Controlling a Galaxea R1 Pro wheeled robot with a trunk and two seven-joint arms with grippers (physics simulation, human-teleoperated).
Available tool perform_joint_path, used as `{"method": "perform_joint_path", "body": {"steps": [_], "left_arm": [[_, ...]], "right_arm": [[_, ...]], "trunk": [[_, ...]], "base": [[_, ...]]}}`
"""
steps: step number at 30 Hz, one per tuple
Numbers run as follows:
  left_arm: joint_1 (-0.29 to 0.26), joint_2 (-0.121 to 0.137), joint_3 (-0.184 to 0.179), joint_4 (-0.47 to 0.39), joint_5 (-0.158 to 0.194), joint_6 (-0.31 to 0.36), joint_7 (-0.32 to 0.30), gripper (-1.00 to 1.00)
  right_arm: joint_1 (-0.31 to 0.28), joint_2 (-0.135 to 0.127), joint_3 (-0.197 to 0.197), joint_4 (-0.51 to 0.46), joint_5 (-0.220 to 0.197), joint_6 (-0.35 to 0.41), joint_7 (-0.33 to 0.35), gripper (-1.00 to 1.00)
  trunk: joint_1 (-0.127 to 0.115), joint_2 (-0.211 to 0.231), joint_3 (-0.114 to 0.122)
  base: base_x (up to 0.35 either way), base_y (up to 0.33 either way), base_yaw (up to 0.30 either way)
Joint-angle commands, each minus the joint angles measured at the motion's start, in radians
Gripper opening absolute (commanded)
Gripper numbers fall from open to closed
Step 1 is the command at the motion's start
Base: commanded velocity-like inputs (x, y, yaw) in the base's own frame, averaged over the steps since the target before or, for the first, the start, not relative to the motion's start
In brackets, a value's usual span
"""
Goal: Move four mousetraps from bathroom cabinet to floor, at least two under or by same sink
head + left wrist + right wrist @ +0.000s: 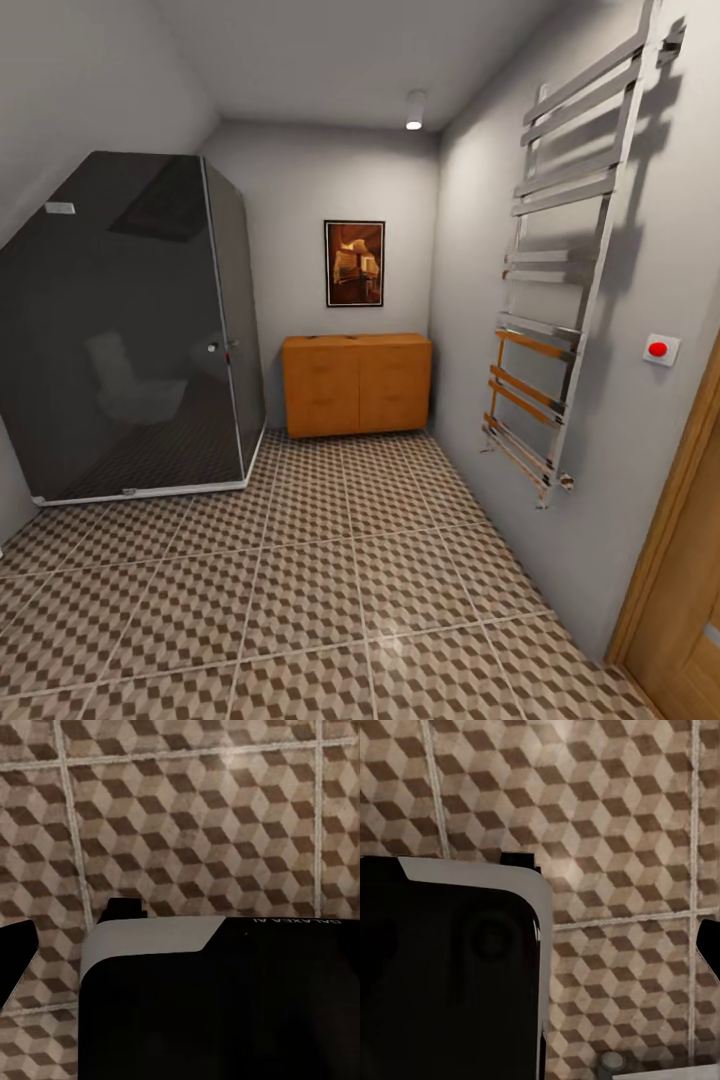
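Patterned cube tiles of the bathroom floor [300,600] fill the lower half of the head view, bare of any small dark slab as far as I can see. Beyond them, at the middle of the frame against the far wall, stands the orange-brown cabinet [357,385], its fronts all closed; a framed picture [354,263] hangs just above it. A dark glass shower enclosure [130,330] takes the left of the frame, with a toilet faintly reflected in its panel, and a chrome towel rail [560,290] runs down the right wall, a red button [658,349] beside it and a wooden door frame [680,560] at the lower right edge.

Both wrist views look down on the same tiles past black and white parts of the robot's own body. Neither gives a clear look at fingertips, so whether either gripper is wide, narrow or holding anything, I cannot tell.

Judging by this, the task is at its very start: the robot faces the cabinet from well across the room. Approaching it, taking all four mousetraps off its top and laying them down by a sink all appear to be left to do.
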Motion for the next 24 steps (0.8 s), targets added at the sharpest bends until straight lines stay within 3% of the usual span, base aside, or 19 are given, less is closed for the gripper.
{"method": "perform_joint_path", "body": {"steps": [1,24], "left_arm": [[-0.001,0.000,-0.006,0.000,0.011,0.003,-0.002,1.00],[-0.001,0.000,-0.006,0.000,0.012,0.004,0.000,1.00]], "right_arm": [[-0.001,-0.001,-0.009,0.003,0.008,-0.006,0.002,1.00],[-0.001,-0.002,-0.008,0.003,0.005,-0.006,0.002,1.00]], "trunk": [[0.001,-0.001,-0.001],[0.001,-0.001,-0.001]], "base": [[0.322,0.000,0.003],[0.324,0.000,0.001]]}}
